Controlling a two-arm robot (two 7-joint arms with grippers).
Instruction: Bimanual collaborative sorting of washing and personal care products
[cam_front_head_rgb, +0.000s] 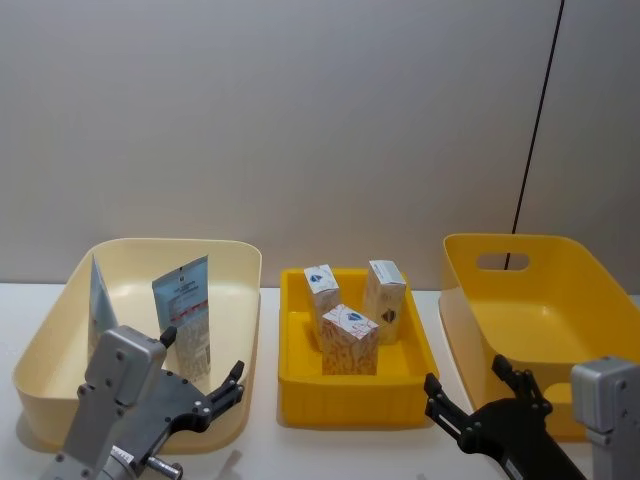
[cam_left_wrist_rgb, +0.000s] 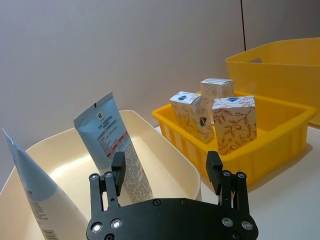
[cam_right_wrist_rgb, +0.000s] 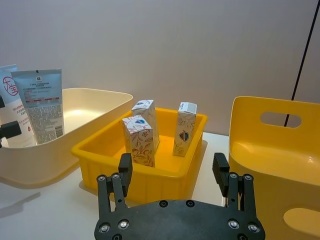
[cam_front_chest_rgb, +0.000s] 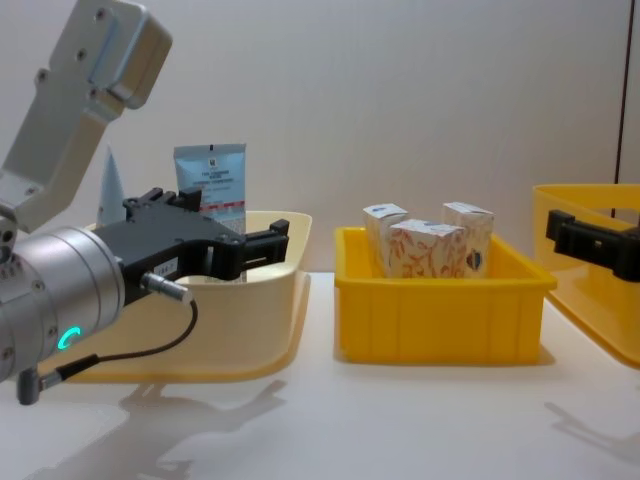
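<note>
While it leans, the tube (cam_front_head_rgb: 183, 310) stands crimp-end up.

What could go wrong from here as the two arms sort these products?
The red-banded tube stands leaning in the cream bin; the left gripper, fingers open just before it, might knock it flat or catch the bin's rim. The cartons stand close together in the yellow tray, so the right gripper, also open, could topple a neighbour.
</note>
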